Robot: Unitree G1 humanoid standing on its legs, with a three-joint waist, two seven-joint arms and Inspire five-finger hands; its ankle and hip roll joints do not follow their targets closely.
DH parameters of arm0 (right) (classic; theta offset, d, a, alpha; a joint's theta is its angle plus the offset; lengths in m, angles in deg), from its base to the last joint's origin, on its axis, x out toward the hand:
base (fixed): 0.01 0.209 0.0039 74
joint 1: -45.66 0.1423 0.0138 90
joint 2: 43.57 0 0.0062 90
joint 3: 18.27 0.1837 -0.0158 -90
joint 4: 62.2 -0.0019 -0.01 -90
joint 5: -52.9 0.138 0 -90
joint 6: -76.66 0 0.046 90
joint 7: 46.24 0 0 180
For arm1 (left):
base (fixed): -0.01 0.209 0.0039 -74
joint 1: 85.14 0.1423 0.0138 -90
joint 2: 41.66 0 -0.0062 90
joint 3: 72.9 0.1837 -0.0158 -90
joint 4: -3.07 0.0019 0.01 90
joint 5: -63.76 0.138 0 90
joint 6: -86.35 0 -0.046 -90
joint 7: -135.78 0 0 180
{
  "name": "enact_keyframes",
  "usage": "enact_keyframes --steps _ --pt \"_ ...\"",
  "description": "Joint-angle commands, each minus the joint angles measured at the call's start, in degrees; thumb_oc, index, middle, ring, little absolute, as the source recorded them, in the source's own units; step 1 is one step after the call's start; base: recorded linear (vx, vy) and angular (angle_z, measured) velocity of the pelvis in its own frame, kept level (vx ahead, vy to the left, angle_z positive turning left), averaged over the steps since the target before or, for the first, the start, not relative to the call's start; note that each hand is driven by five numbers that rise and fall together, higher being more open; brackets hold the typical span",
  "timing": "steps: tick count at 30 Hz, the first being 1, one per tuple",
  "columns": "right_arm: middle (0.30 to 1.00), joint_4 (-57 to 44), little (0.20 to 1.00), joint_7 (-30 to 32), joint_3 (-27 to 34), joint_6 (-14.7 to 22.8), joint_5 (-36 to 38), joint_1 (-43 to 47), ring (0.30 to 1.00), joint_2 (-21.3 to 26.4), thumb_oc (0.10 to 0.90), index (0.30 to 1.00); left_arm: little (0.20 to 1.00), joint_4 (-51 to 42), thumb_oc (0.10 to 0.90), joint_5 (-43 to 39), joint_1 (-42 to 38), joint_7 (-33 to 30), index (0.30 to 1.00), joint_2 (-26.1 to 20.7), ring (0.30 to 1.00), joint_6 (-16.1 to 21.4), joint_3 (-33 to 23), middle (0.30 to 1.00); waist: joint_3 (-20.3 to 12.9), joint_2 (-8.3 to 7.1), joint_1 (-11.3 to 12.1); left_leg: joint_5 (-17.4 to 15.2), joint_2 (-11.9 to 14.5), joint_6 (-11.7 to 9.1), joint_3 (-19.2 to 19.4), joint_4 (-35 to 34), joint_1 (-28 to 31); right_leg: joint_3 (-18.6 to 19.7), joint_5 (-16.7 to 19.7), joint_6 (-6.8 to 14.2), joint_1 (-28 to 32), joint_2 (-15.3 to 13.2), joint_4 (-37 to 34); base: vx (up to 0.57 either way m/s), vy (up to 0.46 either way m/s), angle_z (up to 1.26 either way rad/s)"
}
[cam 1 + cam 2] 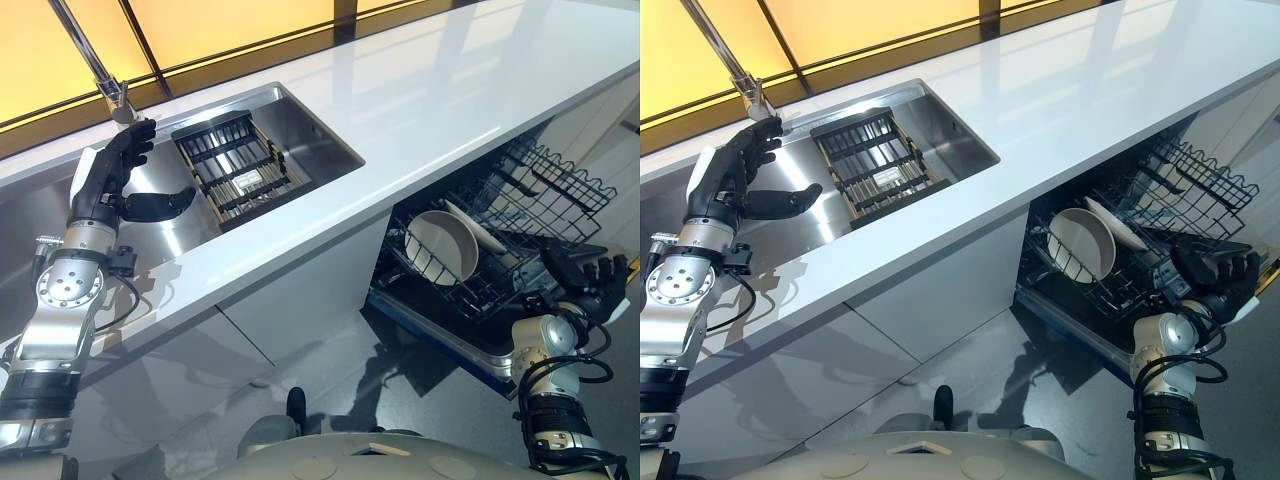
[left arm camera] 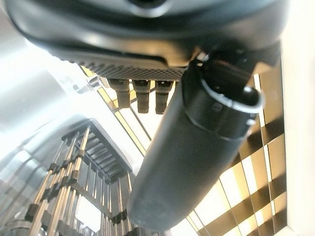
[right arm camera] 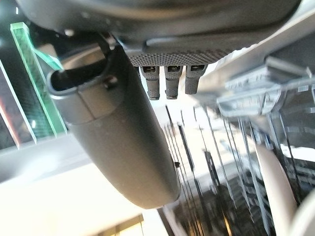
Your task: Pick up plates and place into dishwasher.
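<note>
Plate: white round ceramic plate (image 1: 478,226) in the black wire dishwasher rack (image 1: 520,215), three o'clock; I judge it slippery, fragile; grip the rim.
Hands: left hand (image 1: 118,172) over the steel sink (image 1: 310,135), released; right hand (image 1: 590,275) relaxed, empty.

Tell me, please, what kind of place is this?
Most likely a home kitchen: a white counter holds a steel sink with a drying rack, and an open dishwasher below has plates in its basket.
</note>
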Motion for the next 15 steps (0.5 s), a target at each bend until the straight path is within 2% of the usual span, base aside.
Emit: enact_keyframes --steps 1,7,15 --pt "0.9 -2.4 0.9 -3.4 0.8 7.4 0.4 2.0 0.9 2.0 0.8 0.9 0.9 -3.1 0.8 -0.9 -3.1 -1.9 0.9 -5.0 0.9 6.3 -5.1 0.9 -4.6 1.41 0.7 -9.4 -1.8 1.9 3.3 1.7 5.4 -0.4 3.3 0.2 -6.7 1.6 3.8 0.0 0.0 0.0" --pt "0.9 3.0 0.9 -6.3 0.1 8.5 3.7 0.9 0.9 0.9 0.8 0.9 0.9 -3.3 0.8 0.1 -2.7 -2.1 0.9 -4.1 0.9 6.2 -5.1 0.9 -3.4 1.65 0.9 -9.9 -1.9 2.0 3.0 3.8 4.2 -0.6 2.7 -0.2 -7.6 1.5 5.7 0.02 -0.007 0.0" --pt "0.9 9.3 0.9 -17.6 -1.9 7.1 15.6 1.6 0.9 0.6 0.8 0.9 0.9 -4.1 0.8 -0.2 -3.3 -3.0 0.9 -3.5 0.9 6.8 -4.3 0.9 0.1 2.7 2.0 -10.0 -2.3 1.7 0.8 6.3 0.9 -1.3 1.5 -0.9 -9.8 1.3 7.9 -0.04 -0.009 0.04"
